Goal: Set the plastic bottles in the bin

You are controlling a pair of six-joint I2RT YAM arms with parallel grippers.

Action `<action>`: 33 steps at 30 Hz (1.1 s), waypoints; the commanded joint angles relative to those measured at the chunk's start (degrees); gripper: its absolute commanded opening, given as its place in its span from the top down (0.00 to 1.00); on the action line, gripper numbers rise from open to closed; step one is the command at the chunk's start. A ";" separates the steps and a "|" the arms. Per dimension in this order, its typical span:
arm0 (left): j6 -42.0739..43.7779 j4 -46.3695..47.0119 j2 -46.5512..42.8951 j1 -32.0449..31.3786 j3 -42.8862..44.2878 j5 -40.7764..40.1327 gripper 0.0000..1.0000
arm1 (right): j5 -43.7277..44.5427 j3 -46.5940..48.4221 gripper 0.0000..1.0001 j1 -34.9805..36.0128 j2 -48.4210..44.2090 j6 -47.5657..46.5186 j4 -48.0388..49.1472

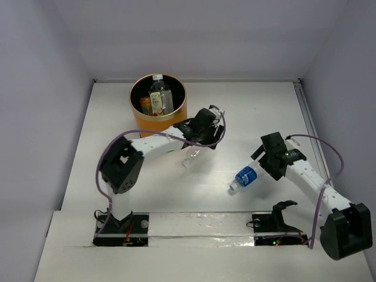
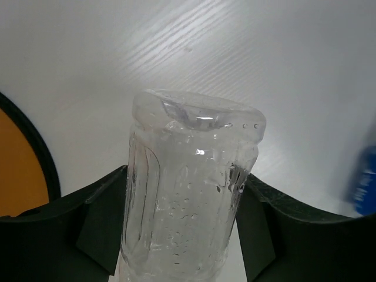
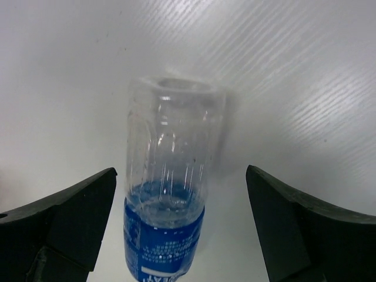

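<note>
Left gripper (image 2: 185, 194) closed mid-body on a clear bottle (image 2: 194, 135), probably light, slippery and crushable, near the bin (image 1: 158, 121); right gripper (image 3: 181, 176), wide open, straddles the blue-labelled bottle (image 3: 166, 235) lying on the table (image 1: 247, 106).

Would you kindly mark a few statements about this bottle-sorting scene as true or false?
1. The left claw is closed on a clear bottle. True.
2. The right claw is clamped on the blue-labelled bottle. False: its jaws stand open, with a gap on both sides of the bottle.
3. The bin is empty. False: bottles already sit in it.
4. The blue-labelled bottle lies on the table. True.
</note>
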 commanded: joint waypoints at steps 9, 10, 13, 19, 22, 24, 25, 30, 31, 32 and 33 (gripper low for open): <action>-6.34 -1.13 -28.45 0.06 12.58 -0.98 0.59 | -8.42 11.23 0.04 -4.33 19.57 -17.92 7.00; -6.69 -2.09 -28.89 0.93 14.24 -1.42 0.59 | -9.66 11.67 0.04 -4.33 20.72 -19.24 7.36; -8.00 -3.60 -30.56 6.81 18.39 -1.87 0.59 | -12.83 13.08 0.05 -4.33 25.03 -20.21 7.88; -9.59 -1.76 -31.45 21.57 21.20 -0.73 0.59 | -13.81 13.26 0.51 -4.33 24.78 -19.78 10.79; -9.95 -0.09 -29.78 25.80 21.38 -0.90 0.59 | -13.02 13.78 0.59 -4.33 19.34 -20.04 11.14; -9.94 0.53 -28.38 27.30 21.64 -3.53 0.58 | -13.02 15.27 0.60 -4.33 13.12 -20.13 10.44; -9.94 1.06 -28.11 28.18 21.47 -4.15 0.58 | -13.28 16.24 0.61 -4.33 10.99 -20.48 10.09; -6.70 8.52 -26.79 31.00 17.70 -10.03 0.58 | -16.17 24.84 0.62 -4.33 2.89 -20.74 8.68; -5.21 12.10 -26.79 31.00 16.65 -11.52 0.57 | -16.62 28.69 0.62 -3.37 2.54 -20.48 8.77; -4.59 13.79 -26.79 31.00 15.50 -14.06 0.57 | -16.88 30.64 0.63 -2.67 2.45 -20.39 9.03; -3.89 15.46 -26.88 31.00 12.79 -15.56 0.56 | -17.06 32.66 0.63 -0.83 2.88 -20.22 9.90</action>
